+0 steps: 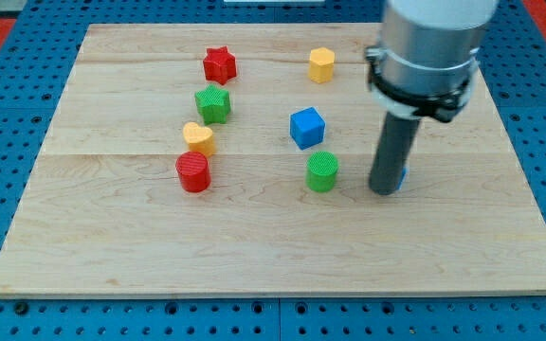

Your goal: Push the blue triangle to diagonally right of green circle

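Observation:
The green circle (322,170) stands near the board's middle, just below the blue cube (306,127). My tip (383,190) is down on the board to the right of the green circle. The blue triangle (401,176) is almost wholly hidden behind the rod; only a blue sliver shows at the rod's right edge, touching it.
A red star (219,64), a green star-like block (212,102), a yellow heart (198,138) and a red cylinder (192,172) form a column on the left. A yellow hexagon (321,64) sits near the top. The wooden board (500,237) lies on a blue pegboard.

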### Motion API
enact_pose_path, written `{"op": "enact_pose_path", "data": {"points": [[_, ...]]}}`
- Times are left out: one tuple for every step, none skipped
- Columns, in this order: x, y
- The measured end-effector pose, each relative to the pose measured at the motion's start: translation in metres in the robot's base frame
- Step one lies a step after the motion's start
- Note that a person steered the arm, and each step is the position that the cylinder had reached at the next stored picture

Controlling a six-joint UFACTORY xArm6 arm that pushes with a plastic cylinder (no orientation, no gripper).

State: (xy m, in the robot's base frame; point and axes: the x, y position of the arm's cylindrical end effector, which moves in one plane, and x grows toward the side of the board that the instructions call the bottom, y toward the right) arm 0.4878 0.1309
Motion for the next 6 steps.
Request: {"op": "enact_pose_path", "data": {"points": [[-0.019, -0.02], [-0.051, -0.015], [-0.046, 0.048], [-0.053, 0.041], [-0.105, 0.047], [-0.105, 0.086]]}}
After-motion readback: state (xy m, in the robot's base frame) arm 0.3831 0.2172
